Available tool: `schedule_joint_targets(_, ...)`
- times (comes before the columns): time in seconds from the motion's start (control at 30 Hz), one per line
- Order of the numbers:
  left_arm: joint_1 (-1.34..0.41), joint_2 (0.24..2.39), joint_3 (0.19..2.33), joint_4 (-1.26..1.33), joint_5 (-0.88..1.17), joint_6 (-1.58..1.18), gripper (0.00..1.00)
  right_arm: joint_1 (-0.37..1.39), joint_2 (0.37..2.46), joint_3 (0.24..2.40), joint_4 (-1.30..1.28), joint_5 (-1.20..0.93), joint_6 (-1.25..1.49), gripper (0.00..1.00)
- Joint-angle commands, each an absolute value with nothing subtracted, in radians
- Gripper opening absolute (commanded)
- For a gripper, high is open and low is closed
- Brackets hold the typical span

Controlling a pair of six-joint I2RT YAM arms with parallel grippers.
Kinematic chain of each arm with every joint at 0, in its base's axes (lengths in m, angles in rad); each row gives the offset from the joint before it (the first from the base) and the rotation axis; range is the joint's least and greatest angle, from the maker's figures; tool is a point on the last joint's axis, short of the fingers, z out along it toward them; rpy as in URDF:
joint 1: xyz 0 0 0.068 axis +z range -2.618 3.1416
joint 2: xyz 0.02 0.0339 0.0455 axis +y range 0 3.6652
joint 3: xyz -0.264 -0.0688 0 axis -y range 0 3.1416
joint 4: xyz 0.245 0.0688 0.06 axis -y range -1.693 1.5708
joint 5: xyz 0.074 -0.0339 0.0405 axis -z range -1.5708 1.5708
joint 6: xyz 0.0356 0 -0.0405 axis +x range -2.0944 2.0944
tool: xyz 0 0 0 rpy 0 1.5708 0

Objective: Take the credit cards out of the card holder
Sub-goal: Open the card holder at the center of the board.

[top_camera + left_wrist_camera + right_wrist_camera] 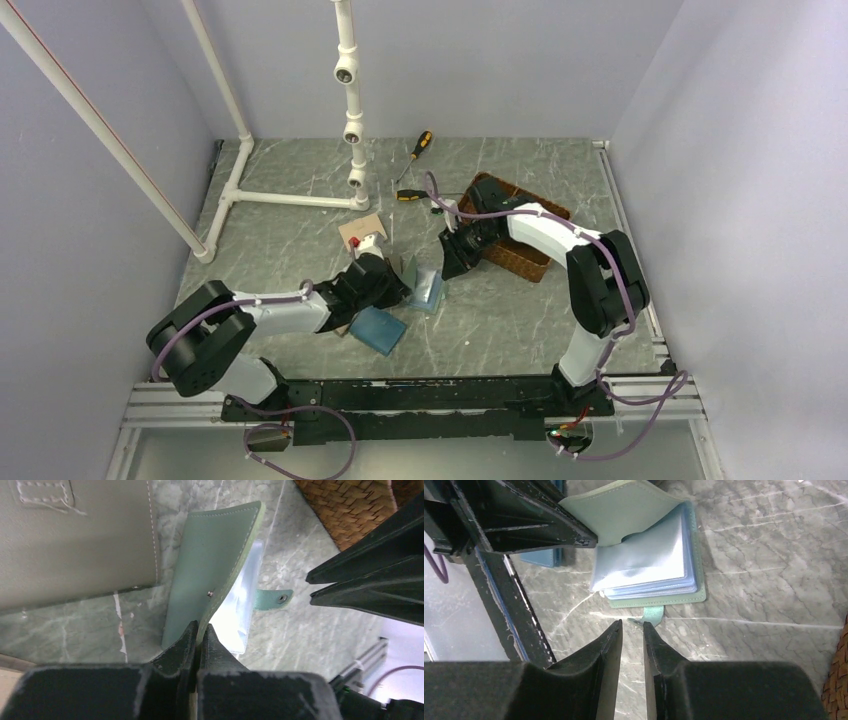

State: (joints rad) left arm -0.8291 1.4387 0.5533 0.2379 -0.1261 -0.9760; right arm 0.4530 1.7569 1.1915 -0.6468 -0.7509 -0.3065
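Holding-open step: the left gripper (199,630) clamps the card holder's (215,555) lifted cover on the table (749,555). The right gripper (632,626), slightly parted and empty, must next pinch the unseen credit cards from the sleeves (644,555).

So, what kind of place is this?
Likely a robot test booth, not a home: plain walls close in the table, two robot arms are bolted to a metal rail, and a white pipe frame stands behind.

One card holder (210,565), one blue wallet (378,328), one grey wallet (75,540), one tan wallet (358,228), two screwdrivers (423,146), one basket (518,262)
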Motion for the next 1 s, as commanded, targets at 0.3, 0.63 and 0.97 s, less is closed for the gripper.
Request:
schedule_joint_targets(0.3,-0.750,1.556,0.337,0.620,0.093,-1.282,0.00,0.505,1.826,1.211,-0.603,-0.610,-0.264,0.18)
schedule_joint_targets(0.63,-0.749,1.374,0.359,0.371,0.008,-1.214,0.00,0.506,1.860,1.215,-0.613,-0.654,-0.269,0.19)
schedule_joint_targets(0.97,-0.748,1.374,0.368,0.198,0.003,-1.192,0.00,0.514,1.896,1.218,-0.605,-0.675,-0.249,0.20)
